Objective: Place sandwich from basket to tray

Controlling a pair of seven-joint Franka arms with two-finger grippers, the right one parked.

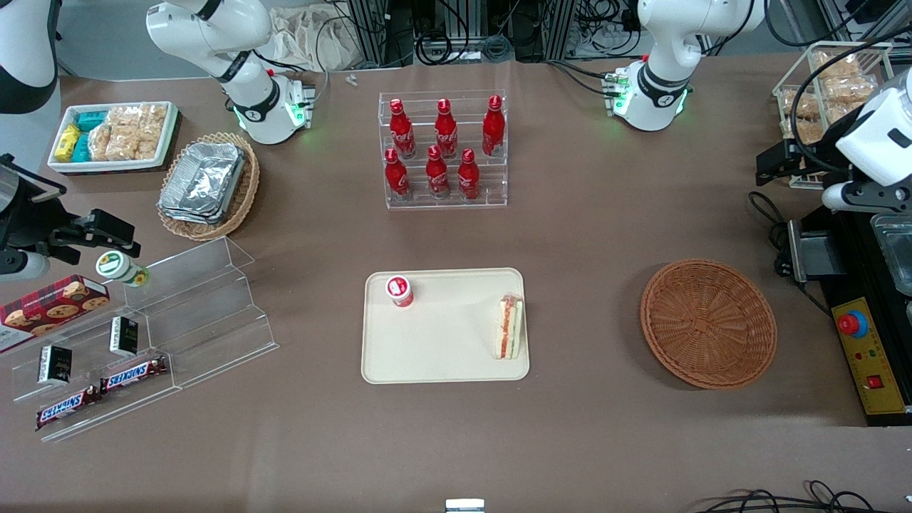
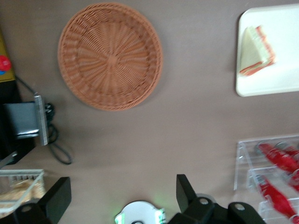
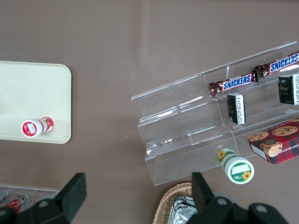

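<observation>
One sandwich [image 1: 509,328], a triangular wedge of white bread with orange-red and green layers at its cut edge, stands on edge on the tray [image 1: 445,360], close against the tray's edge toward the working arm's end of the surface [image 1: 584,242]. That tray is smooth cream plastic, rectangular with rounded corners and a low rim. A small red-and-white cup [image 1: 400,291] stands upright near the tray's corner farthest from the front camera, toward the parked arm's end, well apart from the sandwich.

Round and shallow, the brown wicker basket [image 1: 708,322] sits on the brown surface beside the tray, toward the working arm's end, with only its plain woven inside showing.

High over the edge of the surface at the working arm's end, the gripper [image 2: 122,198] hangs well apart from both basket and tray. Its two dark fingers [image 2: 57,198] are spread wide and hold nothing, touching nothing.

Six red bottles [image 1: 442,148] stand in a clear stepped rack [image 1: 445,199], farther from the front camera than the tray. Nothing lies between basket and tray.
</observation>
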